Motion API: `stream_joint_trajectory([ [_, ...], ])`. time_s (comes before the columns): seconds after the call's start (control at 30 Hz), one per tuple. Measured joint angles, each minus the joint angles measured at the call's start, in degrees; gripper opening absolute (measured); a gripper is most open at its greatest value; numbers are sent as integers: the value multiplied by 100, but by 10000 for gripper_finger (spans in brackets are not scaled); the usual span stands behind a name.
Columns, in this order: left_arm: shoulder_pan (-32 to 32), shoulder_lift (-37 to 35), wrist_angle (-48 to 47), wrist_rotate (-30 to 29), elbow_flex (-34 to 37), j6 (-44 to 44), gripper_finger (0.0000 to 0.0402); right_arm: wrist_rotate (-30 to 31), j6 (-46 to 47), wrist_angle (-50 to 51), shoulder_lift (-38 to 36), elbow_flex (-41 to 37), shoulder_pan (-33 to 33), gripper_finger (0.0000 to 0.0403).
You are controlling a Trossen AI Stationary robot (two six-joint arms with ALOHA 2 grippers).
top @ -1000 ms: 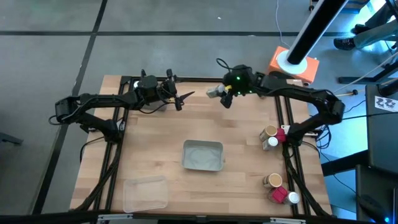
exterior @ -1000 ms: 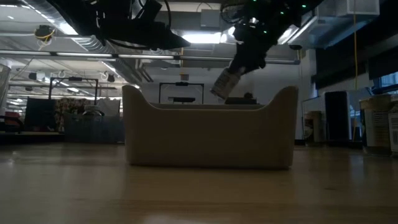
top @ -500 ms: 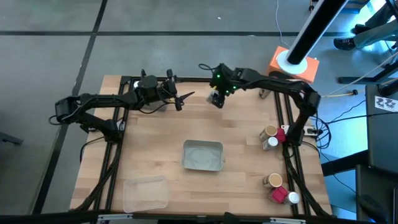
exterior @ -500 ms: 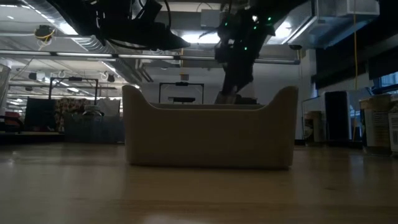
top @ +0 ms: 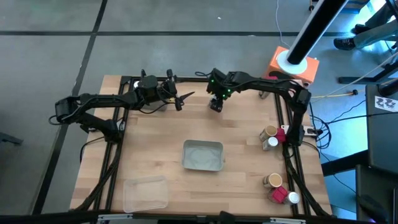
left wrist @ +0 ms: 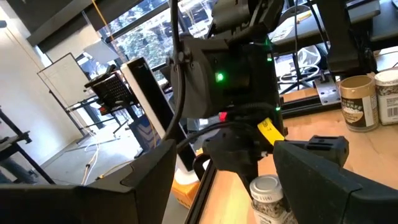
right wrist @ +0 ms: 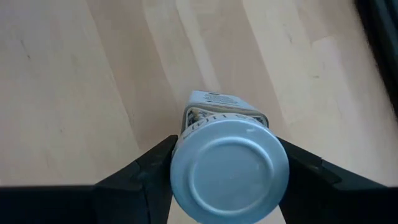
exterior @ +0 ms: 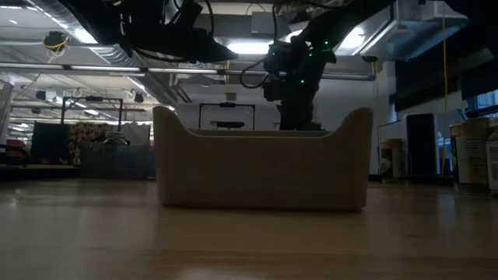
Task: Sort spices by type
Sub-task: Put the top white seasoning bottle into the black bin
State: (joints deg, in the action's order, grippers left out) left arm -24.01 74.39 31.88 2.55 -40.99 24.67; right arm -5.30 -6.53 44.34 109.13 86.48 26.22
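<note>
right gripper [right wrist: 227, 180]: clamped on a silver-capped spice jar [right wrist: 229, 163], one finger on each side just under the cap. Looks like a solid, centred hold.
jar position: hanging cap-up over bare wood at the far middle of the table [top: 155, 137], well apart from the grey tray [top: 203, 155]. The left wrist view shows it too, jar [left wrist: 267, 198] under the right gripper [left wrist: 258, 180], pointing down. Can't tell if the base is touching the wood yet.
step in hand: my guess is it's setting this jar down to start a pile for its type.
doing it well: come straight down, keep the jar upright, and only let go once the base sits flat. It's tall and narrow, so a tilted release would probably tip it.
left gripper [top: 181, 99]: fingers spread, empty, parked just beside the drop spot. Keep clear of it when lifting away.
rest of the spices: two clusters by the right edge, one at [top: 272, 137], one nearer the front [top: 278, 189], plus more at the far right by the back of the rail. Not sorted yet.
clear tray [top: 145, 193]: front left corner, untouched.
</note>
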Motion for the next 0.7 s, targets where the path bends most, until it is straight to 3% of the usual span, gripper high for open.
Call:
stream_joint_trajectory([
  [0.7, -2, 0, 7, 0, 0, 0, 258, -352, -150, -35, 78, -118, 0, 222],
])
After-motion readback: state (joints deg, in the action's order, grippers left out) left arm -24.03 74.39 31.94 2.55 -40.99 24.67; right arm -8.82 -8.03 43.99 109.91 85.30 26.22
